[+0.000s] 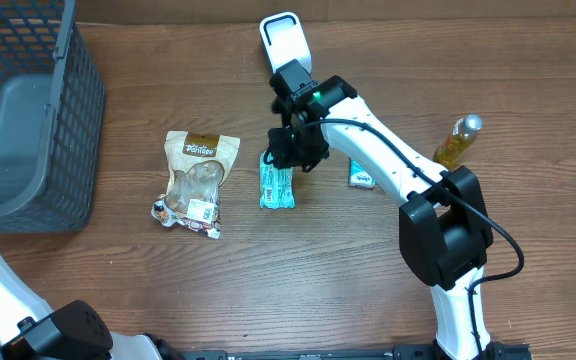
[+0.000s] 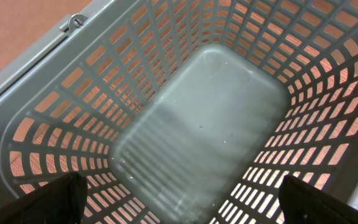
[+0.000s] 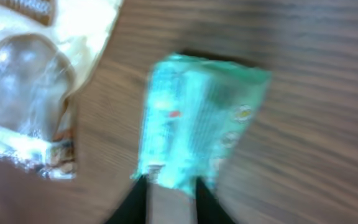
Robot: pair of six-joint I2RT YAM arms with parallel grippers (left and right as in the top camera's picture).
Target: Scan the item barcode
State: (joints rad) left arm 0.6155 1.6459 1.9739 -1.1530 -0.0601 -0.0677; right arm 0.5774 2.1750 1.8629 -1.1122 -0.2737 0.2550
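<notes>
Right gripper (image 3: 171,198) sits at the far end of the teal foil snack packet (image 1: 276,185), which lies flat mid-table, long axis running from the jaws back toward the robot. Jaws show only a narrow gap; blur hides whether they pinch the packet. Left gripper (image 2: 185,205) is spread wide and empty over the grey plastic mesh basket (image 2: 42,118), so the right arm is nearer.

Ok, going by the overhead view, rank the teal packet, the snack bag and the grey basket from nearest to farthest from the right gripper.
1. Teal packet, at the jaws, mid-table.
2. Snack bag, left of the packet.
3. Grey basket, at the table's far left edge.
</notes>
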